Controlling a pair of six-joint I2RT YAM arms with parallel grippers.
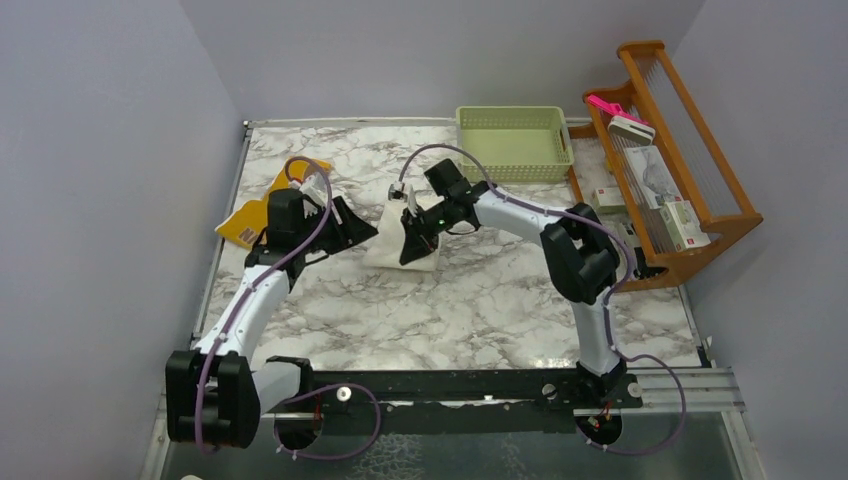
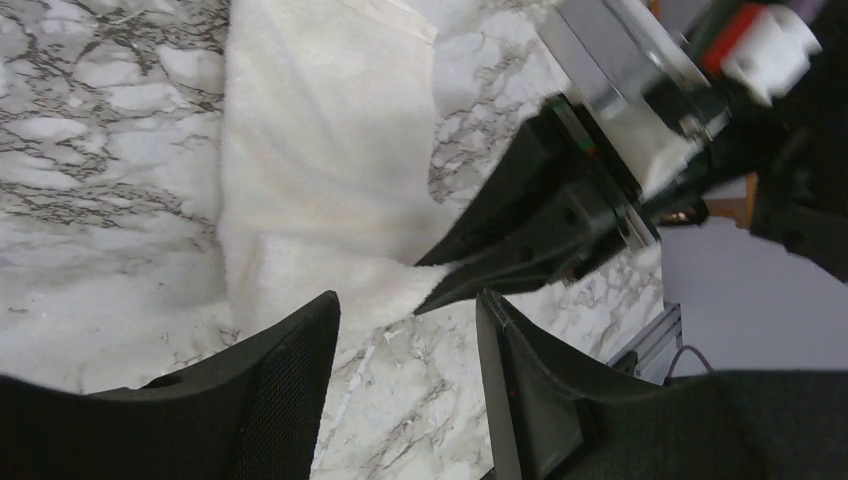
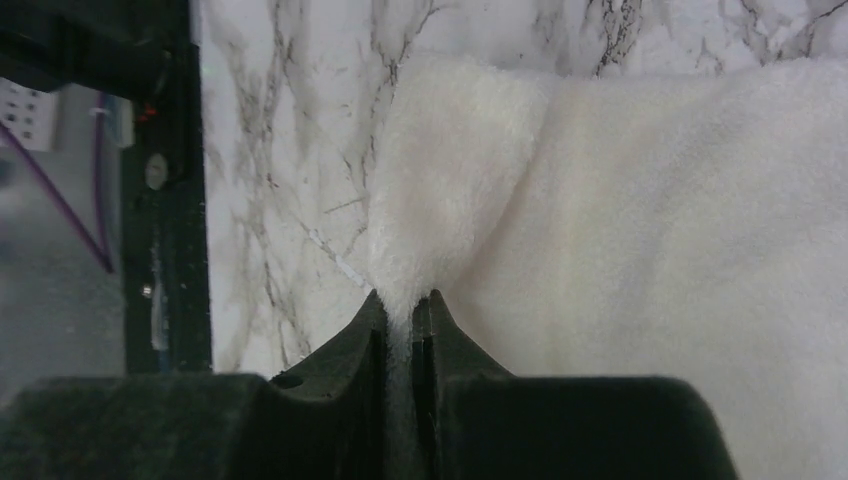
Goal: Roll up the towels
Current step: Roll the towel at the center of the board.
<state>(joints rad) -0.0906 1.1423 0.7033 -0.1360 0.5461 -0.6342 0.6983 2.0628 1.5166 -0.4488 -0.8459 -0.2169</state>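
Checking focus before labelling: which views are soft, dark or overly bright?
Top external: even light, sharp. Left wrist: white towel bright, its texture faint; left tool blurred up close. Right wrist: right tool, shut on the towel, dark and soft.

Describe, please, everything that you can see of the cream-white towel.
The cream-white towel is plain, soft, fluffy cloth. It lies mostly flat on the marble table, near the middle. One edge stands up in a small fold, pinched between the fingers of the shut right gripper. The open left gripper is close beside another edge; it does not touch the cloth.
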